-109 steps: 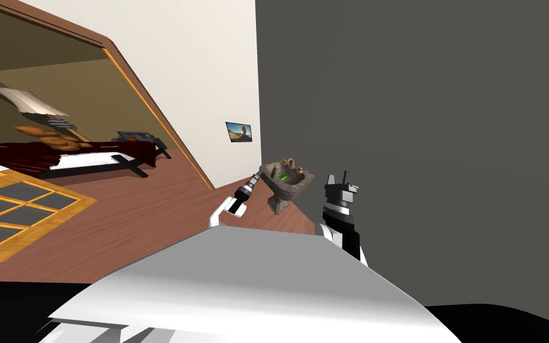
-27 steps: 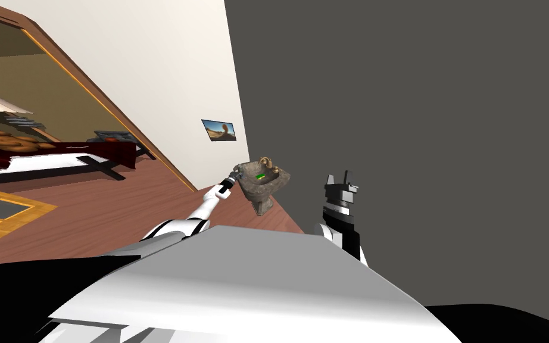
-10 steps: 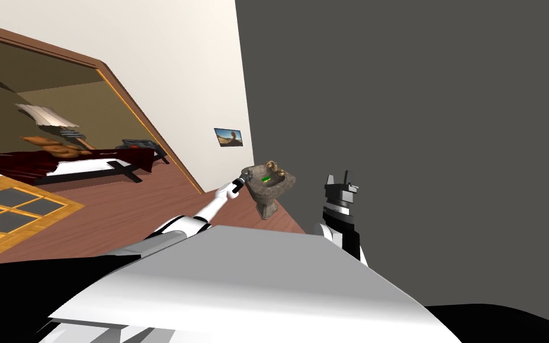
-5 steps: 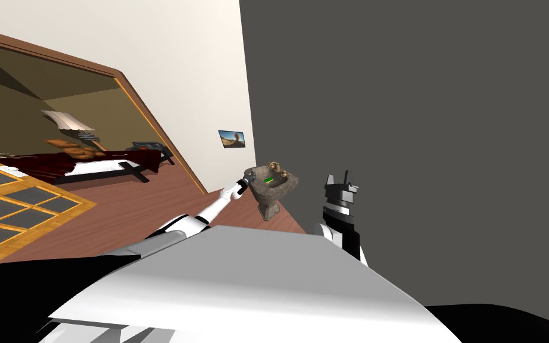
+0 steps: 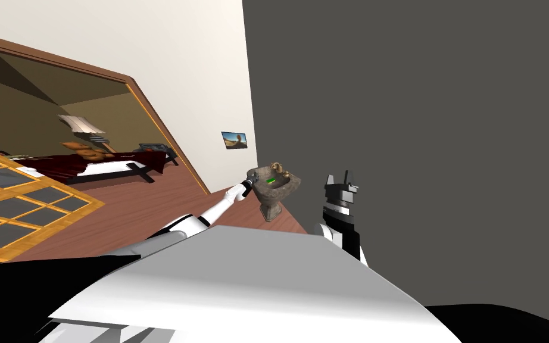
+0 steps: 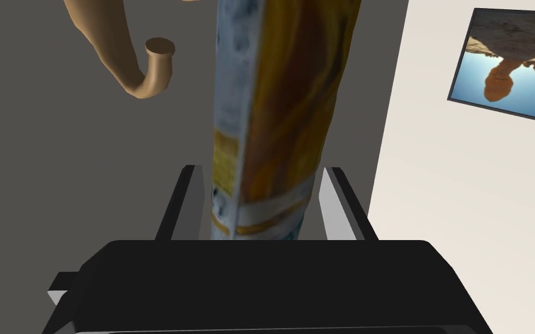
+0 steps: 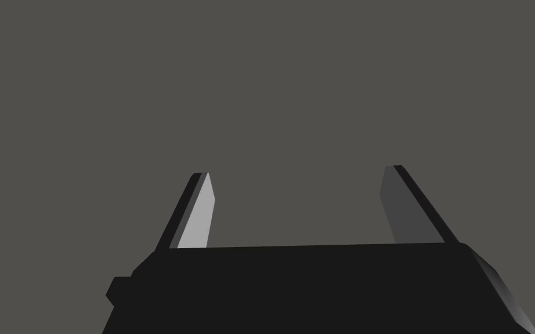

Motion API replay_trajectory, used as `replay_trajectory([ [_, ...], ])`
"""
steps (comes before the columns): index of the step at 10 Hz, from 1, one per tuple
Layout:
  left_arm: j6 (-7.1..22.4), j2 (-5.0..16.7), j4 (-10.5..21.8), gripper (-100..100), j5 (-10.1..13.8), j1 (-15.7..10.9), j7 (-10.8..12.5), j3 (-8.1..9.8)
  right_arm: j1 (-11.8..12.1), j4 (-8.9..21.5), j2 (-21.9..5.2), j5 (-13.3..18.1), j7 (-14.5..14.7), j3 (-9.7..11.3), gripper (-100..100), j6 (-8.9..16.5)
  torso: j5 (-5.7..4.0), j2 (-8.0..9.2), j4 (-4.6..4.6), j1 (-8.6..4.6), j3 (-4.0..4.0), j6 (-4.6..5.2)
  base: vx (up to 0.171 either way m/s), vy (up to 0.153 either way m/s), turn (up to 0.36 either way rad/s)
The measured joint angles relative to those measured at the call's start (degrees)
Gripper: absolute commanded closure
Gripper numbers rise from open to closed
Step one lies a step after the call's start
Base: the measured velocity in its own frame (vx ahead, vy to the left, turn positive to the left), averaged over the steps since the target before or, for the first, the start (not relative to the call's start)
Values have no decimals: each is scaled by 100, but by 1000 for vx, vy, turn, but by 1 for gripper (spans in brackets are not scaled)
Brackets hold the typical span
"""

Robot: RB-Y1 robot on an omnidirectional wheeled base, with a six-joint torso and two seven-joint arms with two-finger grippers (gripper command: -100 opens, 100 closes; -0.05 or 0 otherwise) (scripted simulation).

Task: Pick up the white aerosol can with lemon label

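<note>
The left claw point(image 6: 260, 169), at the rim of the stone-coloured pedestal sink point(image 5: 279, 190) in the corner of the room, is open around the aerosol can point(image 6: 278, 116), with a gap between finger and can on each side. The can is a tall cylinder, white mottled with grey-blue along one edge, wrapped in a yellow and orange label with a pale band near the claw, just beside the curved tan tap point(image 6: 138, 69). The right claw point(image 7: 299, 170) is held low on the right with its fingers apart.
</note>
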Motion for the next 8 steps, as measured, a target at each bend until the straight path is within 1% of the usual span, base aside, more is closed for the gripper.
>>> replay_trajectory([
  [1, 149, -2, -19, 100, -149, 4, 167, -116, 0, 0, 0, 0, 0, 0, 0, 0, -1, -2, -1, -9, -2, -1, 7, 13, -2],
  [2, 254, -10, -17, 100, -221, 4, 313, -168, 0, 0, 1, 0, 0, 1, 0, 0, -2, -1, -1, -20, -1, -2, 21, 70, 102],
  [3, 430, 47, -222, 100, -306, 28, 460, -372, 0, 0, 0, 0, 0, 0, 0, 0, -2, -3, 3, -5, 0, -3, 25, 87, 40],
  [4, 598, 14, -308, 100, -501, 35, 630, -535, 0, 0, 0, 0, 0, 0, 0, 0, 1, -4, -1, 0, -3, 1, 11, 47, -22],
  [5, 759, 2, -329, 100, -657, 34, 797, -666, 0, 0, 0, 0, 0, 0, 0, 0, -1, -3, 0, -9, -2, 0, 1, 14, -8],
  [6, 870, 1, -319, 100, -721, 20, 948, -727, 0, 0, 1, 0, 0, 1, 0, 0, -2, 0, 2, -18, 1, -2, 23, 73, 118],
  [7, 1030, -17, -411, 100, -829, -40, 1083, -904, 0, 0, 0, 0, 0, 0, 0, 0, -2, -3, 8, -6, 3, 0, 25, 94, 29],
  [8, 1190, -4, -514, 100, -985, -39, 1241, -1075, 0, 0, 0, 0, 0, 0, 0, 0, 1, 0, 5, 3, 2, 0, 8, 52, -23],
])
